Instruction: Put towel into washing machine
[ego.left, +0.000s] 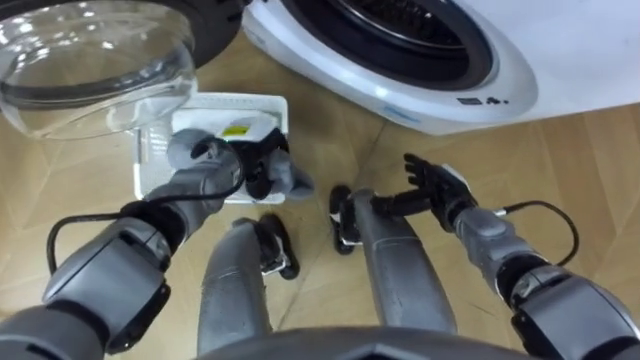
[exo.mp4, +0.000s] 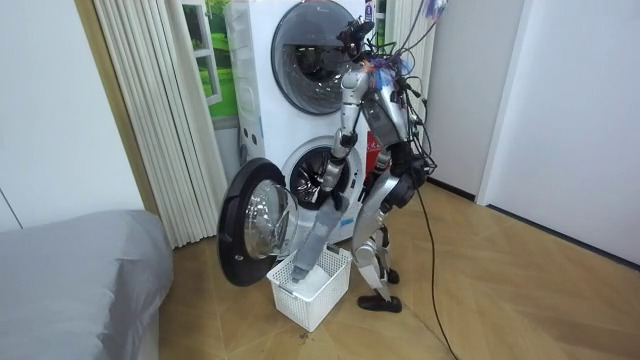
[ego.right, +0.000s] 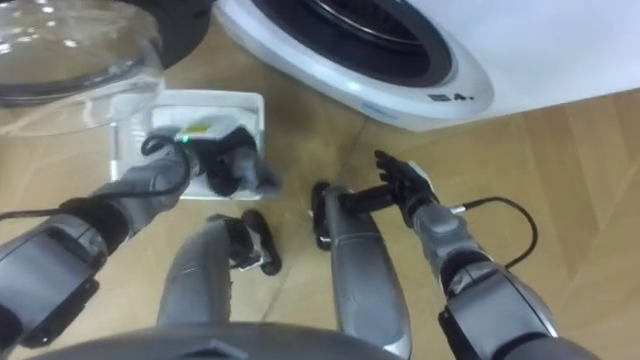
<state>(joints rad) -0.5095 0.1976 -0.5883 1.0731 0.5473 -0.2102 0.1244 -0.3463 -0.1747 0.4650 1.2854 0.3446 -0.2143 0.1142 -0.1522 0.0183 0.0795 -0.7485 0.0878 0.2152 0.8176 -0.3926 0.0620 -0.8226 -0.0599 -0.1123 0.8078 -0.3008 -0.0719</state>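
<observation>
the robot stands just beside the white laundry basket (exo.mp4: 312, 290) on the wood floor, bent slightly forward. its left robot hand (ego.left: 262, 166) is above the basket, fingers curled and clenched round the grey towel (ego.left: 294, 181). in the room view the towel (exo.mp4: 316, 238) hangs from that hand as a long strip, its lower end down inside the basket. the right robot hand (ego.left: 437, 186) is off to the robot's right of the basket, released, fingers spread and holding nothing. beyond the basket is the washing machine (ego.left: 440, 88), its round drum opening uncovered. its glass door (ego.left: 92, 62) is swung open, above the basket's left side in the eye views.
</observation>
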